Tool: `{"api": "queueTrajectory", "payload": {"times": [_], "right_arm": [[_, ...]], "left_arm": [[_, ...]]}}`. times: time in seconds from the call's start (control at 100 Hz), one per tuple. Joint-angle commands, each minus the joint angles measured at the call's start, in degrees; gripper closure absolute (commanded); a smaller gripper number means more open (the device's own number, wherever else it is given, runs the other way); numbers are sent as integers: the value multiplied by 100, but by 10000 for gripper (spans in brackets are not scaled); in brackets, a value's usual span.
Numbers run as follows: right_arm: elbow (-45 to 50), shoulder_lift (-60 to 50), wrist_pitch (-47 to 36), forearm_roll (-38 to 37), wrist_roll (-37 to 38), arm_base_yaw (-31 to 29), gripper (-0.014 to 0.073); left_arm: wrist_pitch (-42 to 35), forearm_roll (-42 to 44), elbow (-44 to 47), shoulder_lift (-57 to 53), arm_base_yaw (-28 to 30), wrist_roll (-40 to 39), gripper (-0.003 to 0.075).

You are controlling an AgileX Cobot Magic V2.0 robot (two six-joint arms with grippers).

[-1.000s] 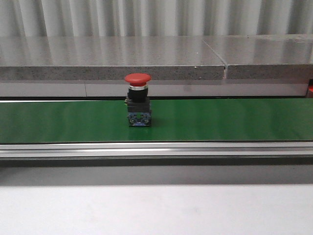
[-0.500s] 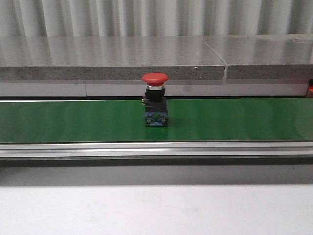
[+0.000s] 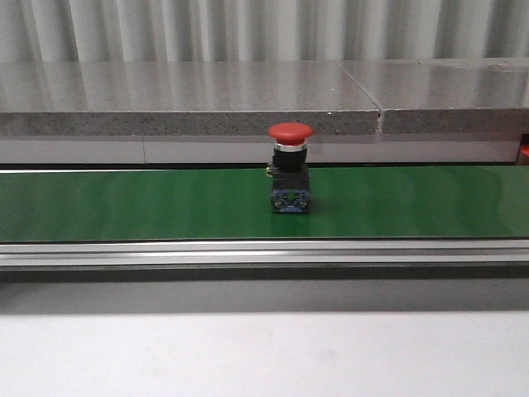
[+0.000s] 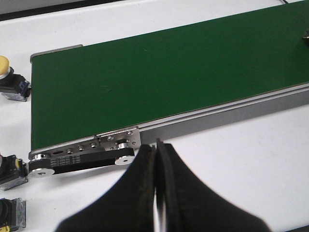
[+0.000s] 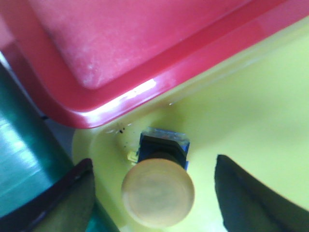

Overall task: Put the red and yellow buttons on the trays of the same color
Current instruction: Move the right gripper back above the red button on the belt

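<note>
Buttons counted: one red button [image 3: 290, 168] on the green conveyor belt [image 3: 124, 203] in the front view, standing upright, long axis vertical, red mushroom cap up, silver collar and black body below it, blue terminal base on the belt surface, roughly mid-belt and slightly right of centre; one yellow button [image 5: 158, 187] in the right wrist view, seen cap-on, its dark body and blue base behind the cap, resting inside the yellow tray [image 5: 251, 111] near a corner; another yellow-capped button [image 4: 8, 80] lies on the white table [image 4: 241, 159] off the belt's end in the left wrist view, with two more partly cut-off buttons [image 4: 10, 169] beside the belt's pulley end, colours unclear.

Trays: one red tray [image 5: 120, 43], its rim touching or overlapping the yellow tray's edge; which, cannot tell.

Right gripper [image 5: 153, 195]: fingers spread wide apart, one either side of the yellow button, neither touching it, poised over the yellow tray.

Left gripper [image 4: 156, 193]: fingers pressed together, nothing between them, above the white table just beside the belt's aluminium side rail [image 4: 217, 116].
</note>
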Motion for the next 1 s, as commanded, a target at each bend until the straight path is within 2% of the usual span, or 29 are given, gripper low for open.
{"api": "queueTrajectory", "payload": {"times": [0.0, 0.31, 0.68, 0.88, 0.99], "right_arm": [[-126, -554, -80, -100, -16, -46, 66], [-126, -1663, 144, -100, -236, 367, 66], [-151, -2117, 220, -95, -427, 1978, 59], [-170, -2117, 81, -95, -427, 2886, -53], [-298, -2117, 209, -95, -427, 3292, -52]], "left_arm": [[-368, -87, -169, 23, -31, -58, 740], [-368, -87, -169, 23, -31, -58, 740], [-368, -87, -169, 23, -31, -58, 740], [-368, -87, -169, 23, -31, -58, 740], [-368, -87, -169, 23, -31, -58, 740]]}}
